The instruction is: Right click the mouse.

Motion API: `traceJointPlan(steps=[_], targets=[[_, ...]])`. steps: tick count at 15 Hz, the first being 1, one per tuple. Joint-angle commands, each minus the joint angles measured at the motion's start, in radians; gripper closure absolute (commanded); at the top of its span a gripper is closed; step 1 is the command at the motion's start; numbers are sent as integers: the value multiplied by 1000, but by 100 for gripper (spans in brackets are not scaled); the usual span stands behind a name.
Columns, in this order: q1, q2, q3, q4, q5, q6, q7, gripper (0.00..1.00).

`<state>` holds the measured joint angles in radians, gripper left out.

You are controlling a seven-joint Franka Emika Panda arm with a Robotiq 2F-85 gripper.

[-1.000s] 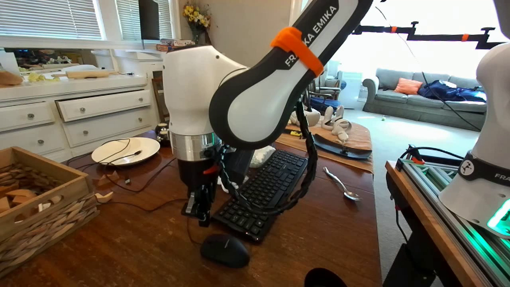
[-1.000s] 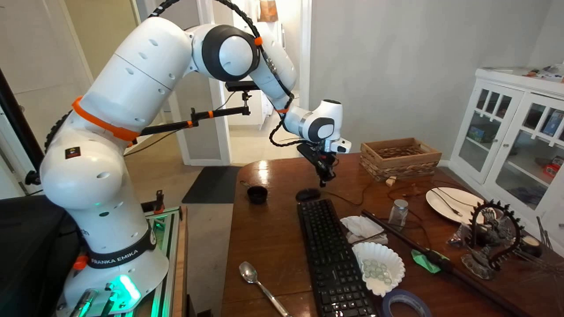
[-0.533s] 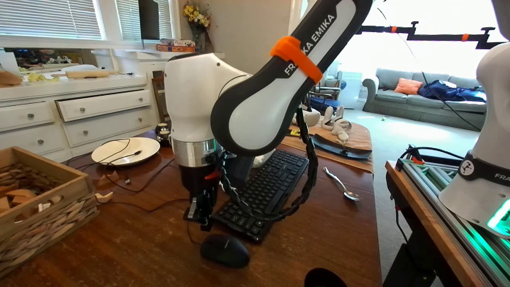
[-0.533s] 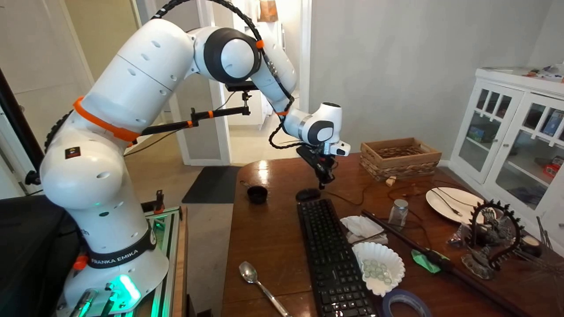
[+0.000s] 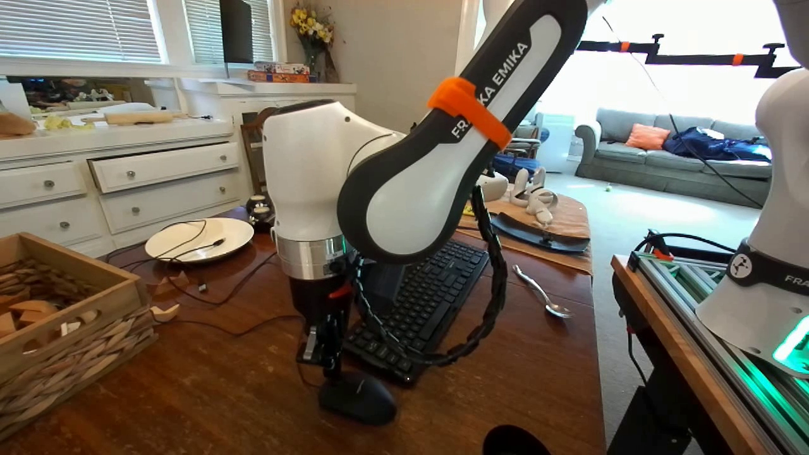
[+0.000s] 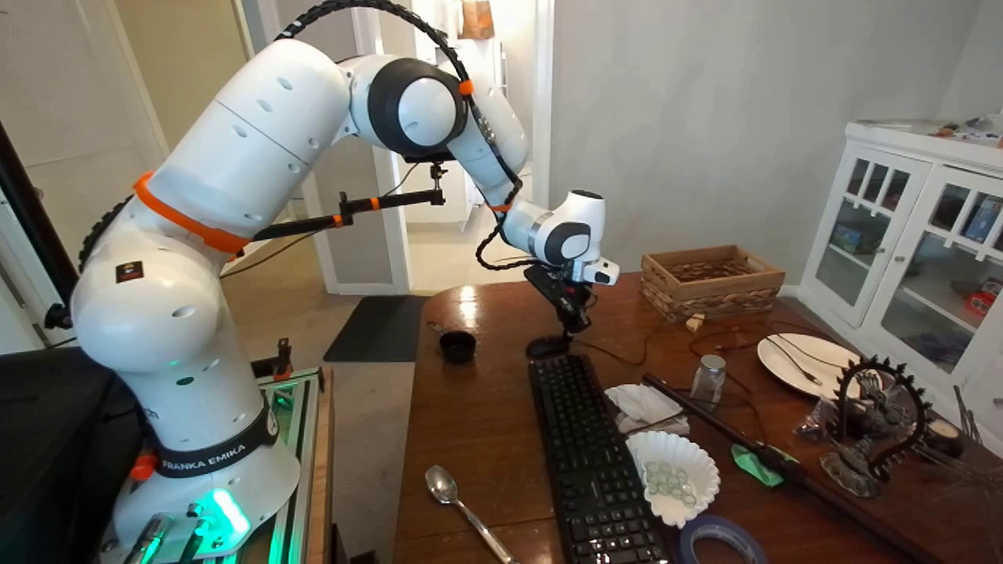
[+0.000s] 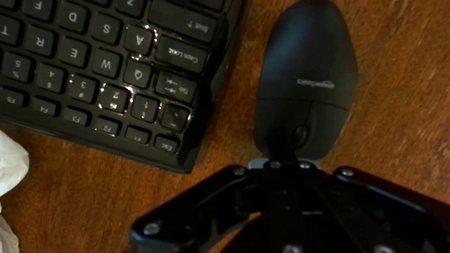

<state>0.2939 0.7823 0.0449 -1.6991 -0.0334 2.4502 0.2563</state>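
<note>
The black mouse (image 5: 361, 399) lies on the wooden table off the keyboard's end; it also shows in an exterior view (image 6: 544, 347) and the wrist view (image 7: 309, 63). Its thin cable (image 6: 615, 355) runs off along the table. My gripper (image 5: 331, 371) points down at the front end of the mouse, also in an exterior view (image 6: 567, 334). In the wrist view the gripper (image 7: 281, 149) is shut with nothing between the fingers. Its tips are over the front button left of the scroll wheel in that picture, at or just on the surface. Whether the button is pressed cannot be told.
A long black keyboard (image 6: 592, 454) lies beside the mouse, close to the gripper (image 7: 105, 63). A small black cup (image 6: 457, 346), a spoon (image 5: 542, 292), a wooden basket (image 5: 120, 297) and a white plate (image 5: 199, 239) are on the table. White cloth (image 7: 10, 161) lies near the keyboard.
My gripper has moved down, from above the table by the mouse's front onto or just over the mouse. It stays shut. The mouse has not visibly moved.
</note>
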Motion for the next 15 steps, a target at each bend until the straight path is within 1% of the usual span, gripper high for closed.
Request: traceJointPlan(steps=[1,5,7,10,12,13,14,15], targets=[[2,38,3,25,-4,8,-4,100],[9,20,-3,19,-11,15,4,100],[25,-11,-21,6,-25,15,29,100],[53,-73,-45,-19,-44,-25,76,100],[61,-112,-47,-33,-43,-63,109,100],[65,-139,-47,-46,-43,-89,128,74],[67,-163,-43,-60,-44,-104,140,73],[70,-192,-41,-82,-51,-113,150,66]])
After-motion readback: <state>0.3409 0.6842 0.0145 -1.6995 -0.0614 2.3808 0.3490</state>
